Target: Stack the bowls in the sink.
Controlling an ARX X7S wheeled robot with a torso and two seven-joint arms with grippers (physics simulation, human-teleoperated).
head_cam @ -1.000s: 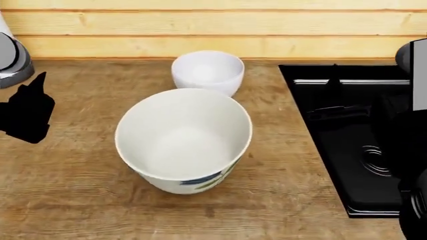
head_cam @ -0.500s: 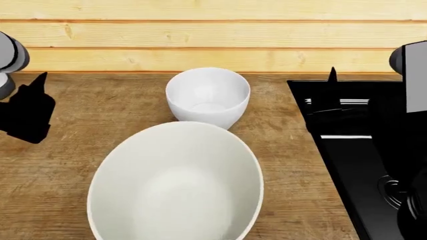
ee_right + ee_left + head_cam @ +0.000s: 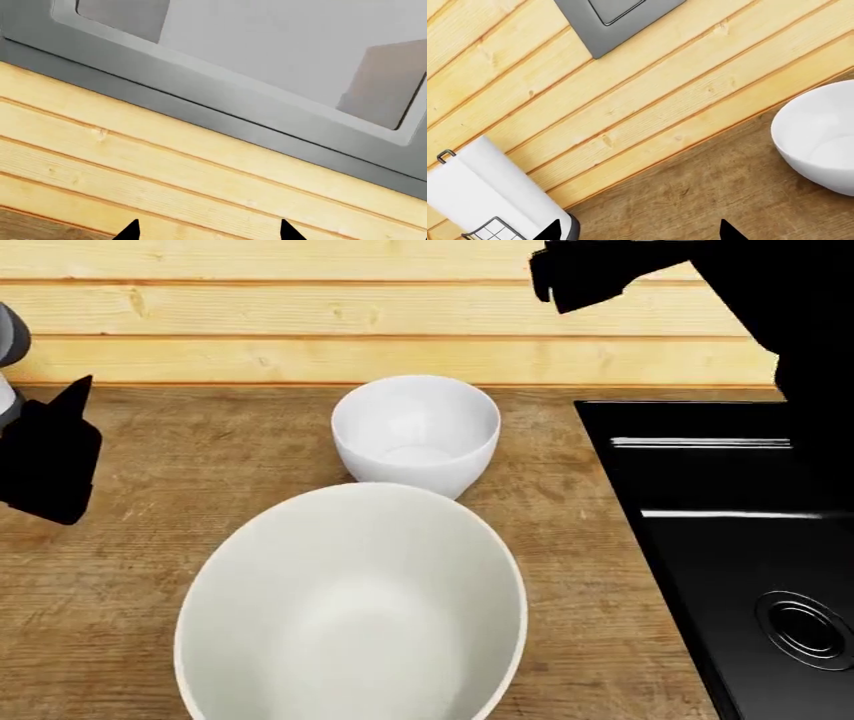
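At far left of the head view, the black left gripper [image 3: 51, 455] hovers over the brown wooden countertop [image 3: 187, 470], holding nothing; its wrist camera shows two fingertips well apart, with a white paper-towel roll in a wire holder [image 3: 484, 192] against the pale plank wall [image 3: 647, 100]. Centre, the large cream glossy bowl [image 3: 354, 605] sits nearest the camera, the smaller bright white bowl [image 3: 415, 433] just behind it; both stand outside the glossy black sink [image 3: 727, 530] at right. Above the sink, the black right gripper [image 3: 601, 275] is raised before the wall, tips apart and empty. Half a second earlier that arm hung low at the sink's left edge; the bowls are unmoved.
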